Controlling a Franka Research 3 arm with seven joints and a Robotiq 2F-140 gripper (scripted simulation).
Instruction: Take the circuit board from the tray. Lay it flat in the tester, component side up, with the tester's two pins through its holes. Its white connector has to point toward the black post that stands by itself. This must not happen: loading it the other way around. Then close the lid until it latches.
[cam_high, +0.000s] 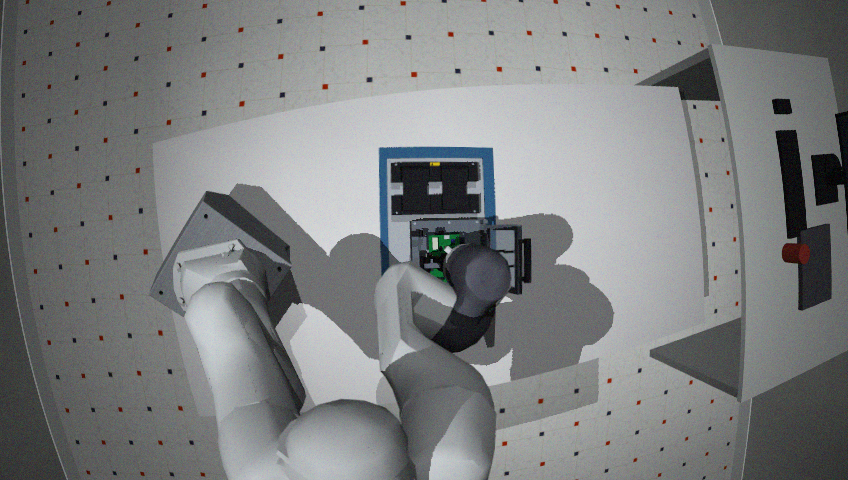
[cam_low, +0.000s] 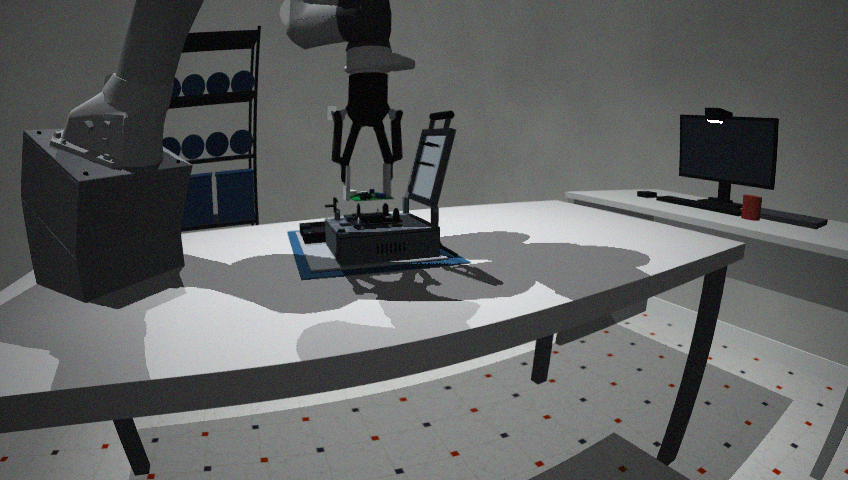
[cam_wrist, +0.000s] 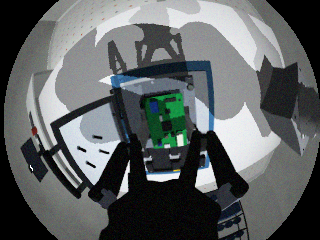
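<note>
In the exterior view, the gripper (cam_low: 367, 184) (cam_wrist: 166, 123) is clamped on the circuit board (cam_low: 371, 196) (cam_high: 443, 243) (cam_wrist: 167, 120), holding it roughly level above the tester (cam_low: 386, 239) (cam_high: 416, 224), whose lid (cam_low: 432, 166) (cam_high: 504, 249) (cam_wrist: 90, 145) stands open over the desk (cam_low: 238, 350) (cam_high: 595, 148). From the top, the dark wrist housing (cam_high: 480, 273) and the pale arm (cam_high: 395, 321) cover part of the board and tester, and the fingertips cannot be seen there; in the wrist view the board hides much of the tester beneath it. A yellow label (cam_high: 435, 163) shows on the black tray (cam_high: 404, 205), its marking too small to read.
</note>
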